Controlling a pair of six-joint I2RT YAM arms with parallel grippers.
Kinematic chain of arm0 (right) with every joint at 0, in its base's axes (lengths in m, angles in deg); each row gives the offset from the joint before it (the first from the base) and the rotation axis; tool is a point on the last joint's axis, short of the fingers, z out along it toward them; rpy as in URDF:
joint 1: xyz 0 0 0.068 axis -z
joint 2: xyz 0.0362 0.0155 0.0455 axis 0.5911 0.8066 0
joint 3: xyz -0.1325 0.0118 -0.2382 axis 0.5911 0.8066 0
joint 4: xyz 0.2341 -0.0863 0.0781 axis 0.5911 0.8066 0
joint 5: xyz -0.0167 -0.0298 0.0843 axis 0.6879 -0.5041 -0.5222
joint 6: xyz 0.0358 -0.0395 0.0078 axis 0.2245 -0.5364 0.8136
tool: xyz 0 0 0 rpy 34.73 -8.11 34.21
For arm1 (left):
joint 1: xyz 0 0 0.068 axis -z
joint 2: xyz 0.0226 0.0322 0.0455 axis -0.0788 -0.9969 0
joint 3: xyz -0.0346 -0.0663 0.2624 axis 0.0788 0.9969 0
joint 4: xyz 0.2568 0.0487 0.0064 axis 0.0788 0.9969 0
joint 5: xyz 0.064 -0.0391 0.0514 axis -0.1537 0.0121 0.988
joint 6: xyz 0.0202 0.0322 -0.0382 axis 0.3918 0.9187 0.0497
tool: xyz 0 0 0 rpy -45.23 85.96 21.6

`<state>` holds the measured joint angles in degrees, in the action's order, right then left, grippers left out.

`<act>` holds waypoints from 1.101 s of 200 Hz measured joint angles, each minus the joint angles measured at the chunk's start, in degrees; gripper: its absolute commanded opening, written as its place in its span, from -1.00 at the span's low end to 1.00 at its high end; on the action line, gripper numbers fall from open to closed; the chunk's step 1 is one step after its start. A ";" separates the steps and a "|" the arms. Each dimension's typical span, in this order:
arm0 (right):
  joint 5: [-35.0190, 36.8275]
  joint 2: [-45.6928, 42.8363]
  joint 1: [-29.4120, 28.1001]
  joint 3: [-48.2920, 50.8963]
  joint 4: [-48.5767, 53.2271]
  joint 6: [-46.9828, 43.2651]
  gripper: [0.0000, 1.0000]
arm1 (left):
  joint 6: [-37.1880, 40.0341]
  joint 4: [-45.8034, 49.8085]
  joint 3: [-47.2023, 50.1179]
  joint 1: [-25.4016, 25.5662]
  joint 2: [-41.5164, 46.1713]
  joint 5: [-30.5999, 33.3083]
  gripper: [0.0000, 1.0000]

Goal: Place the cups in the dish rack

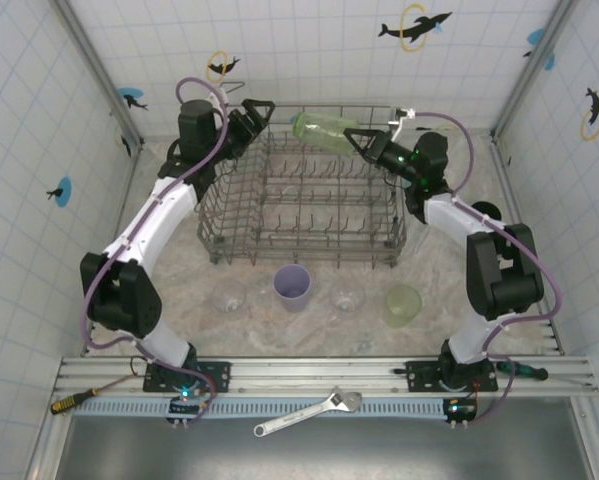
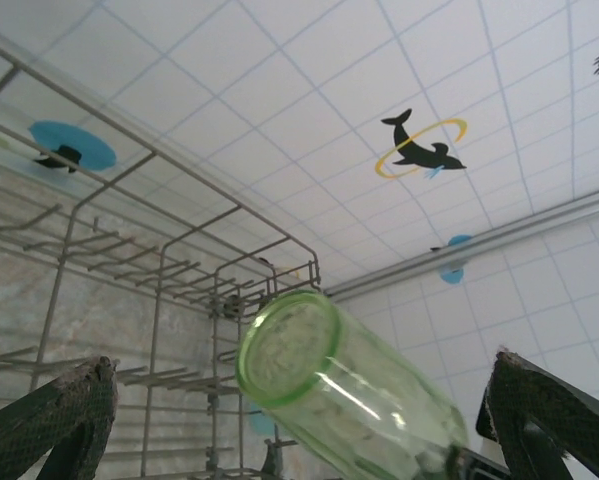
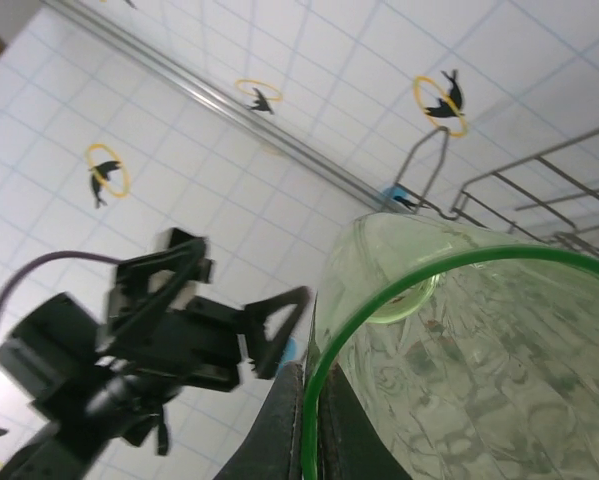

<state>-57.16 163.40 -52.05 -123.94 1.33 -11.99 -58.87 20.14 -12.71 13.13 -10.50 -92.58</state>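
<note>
The grey wire dish rack (image 1: 299, 205) stands mid-table with no cups in it. My right gripper (image 1: 359, 138) is shut on the rim of a translucent green cup (image 1: 322, 129), holding it on its side above the rack's far edge. The wrist view has the rim (image 3: 399, 300) pinched between the fingers (image 3: 291, 425). My left gripper (image 1: 261, 118) hovers open at the rack's far left corner, facing the cup's base (image 2: 289, 350), fingers (image 2: 49, 425) spread wide and apart from it. In front of the rack stand a clear cup (image 1: 228, 296), a lavender cup (image 1: 292, 286), another clear cup (image 1: 347, 297) and a green cup (image 1: 403, 305).
Tiled walls close in the table on three sides. A wrench (image 1: 309, 412) lies on the tray below the arm bases, with a screwdriver (image 1: 74, 401) at the left end of the rail and another (image 1: 524, 371) at the right.
</note>
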 measured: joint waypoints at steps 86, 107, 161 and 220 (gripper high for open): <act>1.22 3.10 -2.97 1.27 -20.06 10.86 -1.00 | -7.37 -5.90 0.46 0.72 -3.08 -3.28 0.95; 2.25 3.61 -3.52 2.54 -22.16 11.69 -1.00 | -9.46 -8.00 1.84 0.68 -3.08 -3.63 0.95; 4.22 4.79 -4.35 5.05 -25.33 13.92 -1.00 | -11.72 -9.57 2.62 0.81 -3.08 -4.66 0.95; 4.13 5.55 -4.55 5.22 -26.12 14.60 -1.00 | -13.00 -11.15 3.15 1.07 -3.08 -6.95 0.95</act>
<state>-53.03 168.95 -56.60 -118.71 -24.79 2.61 -71.88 8.99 -9.56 14.20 -13.59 -99.53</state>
